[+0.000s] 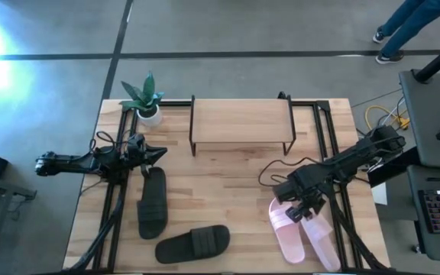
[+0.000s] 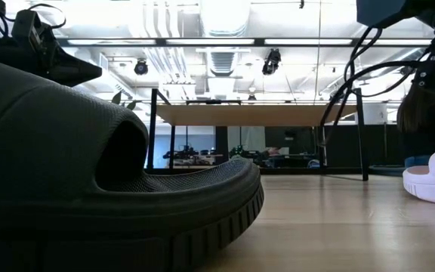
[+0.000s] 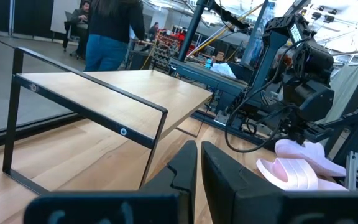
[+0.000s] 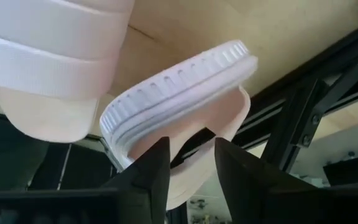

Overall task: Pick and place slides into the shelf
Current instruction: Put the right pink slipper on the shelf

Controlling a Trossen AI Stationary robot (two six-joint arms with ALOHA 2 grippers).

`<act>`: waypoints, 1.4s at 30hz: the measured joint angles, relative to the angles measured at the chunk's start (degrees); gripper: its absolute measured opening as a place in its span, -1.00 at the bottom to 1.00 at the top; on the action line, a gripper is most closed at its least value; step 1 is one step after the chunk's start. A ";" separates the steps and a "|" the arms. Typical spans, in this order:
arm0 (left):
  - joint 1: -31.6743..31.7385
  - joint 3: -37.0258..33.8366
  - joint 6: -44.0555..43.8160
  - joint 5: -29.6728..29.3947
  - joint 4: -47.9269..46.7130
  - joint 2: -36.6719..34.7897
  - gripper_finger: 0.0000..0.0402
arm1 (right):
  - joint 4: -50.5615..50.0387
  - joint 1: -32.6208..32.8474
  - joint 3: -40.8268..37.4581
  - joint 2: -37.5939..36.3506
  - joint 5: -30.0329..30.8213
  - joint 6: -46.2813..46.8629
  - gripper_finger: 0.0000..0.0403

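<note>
Pale pink slides lie side by side near the tabletop's front right corner, where the right gripper has its fingers narrowed around the rim of one. Two dark slides rest toward the front left. Shut and holding nothing, the left gripper hovers near the left edge. At the back edge stands the shelf.

Cut off at the high view's top edge: a person, only legs showing. Hidden in part under the right arm: toe ends of the two pink slides. Cropped in the low view: nearest dark slide.
</note>
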 joint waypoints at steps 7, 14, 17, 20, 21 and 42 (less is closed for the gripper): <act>0.00 -0.01 0.00 0.00 0.02 -0.01 -0.96 | -0.82 0.01 0.00 -0.07 -4.92 -1.66 -0.32; -0.01 -0.01 0.00 0.00 0.02 0.00 -0.96 | -2.87 0.01 0.00 -0.09 -3.95 -5.14 -0.25; -0.02 0.00 0.00 0.00 0.02 -0.01 -0.96 | -2.85 0.01 0.00 -0.09 -4.09 -6.25 -0.24; -0.02 -0.01 0.02 0.00 0.02 0.00 -0.96 | -2.93 0.01 0.00 -0.09 -5.95 -6.06 -0.26; -0.01 0.01 0.01 0.00 0.02 -0.01 -0.96 | -3.04 0.01 0.00 -0.09 -6.71 -5.92 -0.26; -0.01 0.00 0.02 0.00 0.02 0.00 -0.96 | -8.72 1.50 0.00 -8.24 -13.03 3.66 -0.26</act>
